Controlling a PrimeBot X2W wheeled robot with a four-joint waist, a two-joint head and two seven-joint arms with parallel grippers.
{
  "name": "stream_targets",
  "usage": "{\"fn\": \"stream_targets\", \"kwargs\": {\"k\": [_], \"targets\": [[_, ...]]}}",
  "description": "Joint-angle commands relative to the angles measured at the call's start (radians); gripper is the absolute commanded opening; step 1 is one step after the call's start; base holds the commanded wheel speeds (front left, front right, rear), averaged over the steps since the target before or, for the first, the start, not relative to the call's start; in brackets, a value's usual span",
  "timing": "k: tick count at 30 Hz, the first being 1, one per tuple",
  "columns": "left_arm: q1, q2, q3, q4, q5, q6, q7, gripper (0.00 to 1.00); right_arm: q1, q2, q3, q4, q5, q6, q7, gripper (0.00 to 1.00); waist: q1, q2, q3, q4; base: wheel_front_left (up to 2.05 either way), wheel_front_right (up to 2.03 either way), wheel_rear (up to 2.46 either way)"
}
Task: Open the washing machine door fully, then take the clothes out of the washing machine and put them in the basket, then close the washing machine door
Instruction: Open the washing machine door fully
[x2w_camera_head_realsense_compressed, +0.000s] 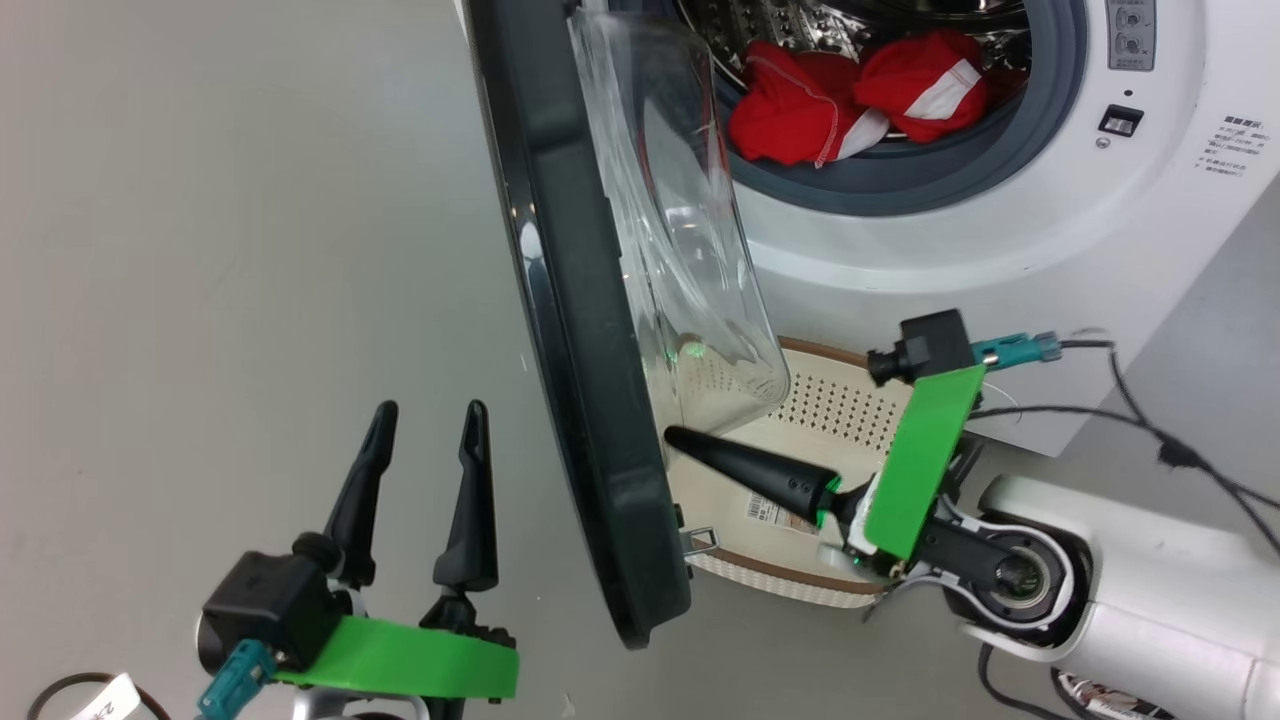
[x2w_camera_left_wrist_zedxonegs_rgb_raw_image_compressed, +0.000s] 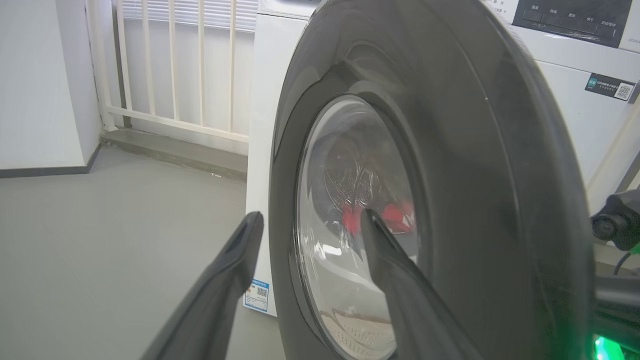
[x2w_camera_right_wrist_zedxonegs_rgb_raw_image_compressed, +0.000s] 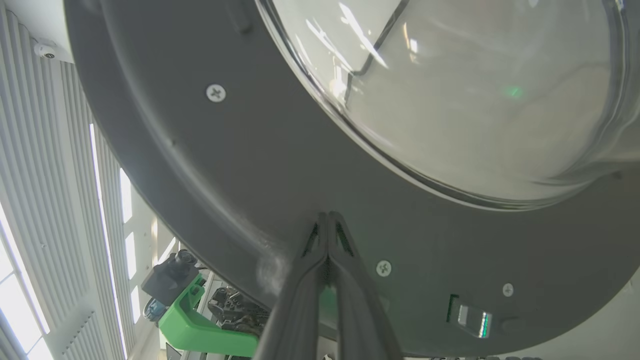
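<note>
The washing machine door (x2w_camera_head_realsense_compressed: 580, 330) stands partly open, edge-on to the head view, its glass bowl (x2w_camera_head_realsense_compressed: 680, 230) bulging toward the washing machine (x2w_camera_head_realsense_compressed: 1050, 200). Two red clothes (x2w_camera_head_realsense_compressed: 850, 95) lie in the drum. My right gripper (x2w_camera_head_realsense_compressed: 672, 436) is shut with nothing in it, and its tips press the door's inner face (x2w_camera_right_wrist_zedxonegs_rgb_raw_image_compressed: 327, 216) below the glass. My left gripper (x2w_camera_head_realsense_compressed: 430, 410) is open on the outer side of the door (x2w_camera_left_wrist_zedxonegs_rgb_raw_image_compressed: 450, 150), apart from it. The basket (x2w_camera_head_realsense_compressed: 850, 410) sits on the floor under the door, partly hidden by my right arm.
Grey floor (x2w_camera_head_realsense_compressed: 200, 250) spreads out to the left of the door. A white railing (x2w_camera_left_wrist_zedxonegs_rgb_raw_image_compressed: 170, 65) and a wall stand behind the machine's left side. Black cables (x2w_camera_head_realsense_compressed: 1150, 420) trail by the machine's base at the right.
</note>
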Motion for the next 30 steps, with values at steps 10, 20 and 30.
{"fn": "stream_targets", "kwargs": {"k": [10, 20, 30], "targets": [[-0.006, 0.022, 0.032, -0.02, -0.011, 0.007, -0.011, 1.0, -0.004, -0.066, 0.036, 0.032, -0.188, 0.008, -0.064, 0.32, 0.0, 0.0, -0.01, -0.009, 0.0, 0.0, 0.0], [-0.001, 0.026, 0.03, -0.024, -0.011, 0.011, -0.014, 1.0, 0.022, -0.038, 0.036, 0.189, -0.511, 0.008, -0.136, 0.99, 0.0, 0.0, -0.015, -0.01, 0.0, 0.0, 0.0], [0.015, 0.036, 0.037, -0.043, -0.01, 0.024, -0.019, 1.0, 0.048, 0.029, -0.041, 0.379, -0.871, 0.008, -0.245, 1.0, 0.0, 0.0, -0.014, -0.024, 0.0, 0.0, 0.0]]}}
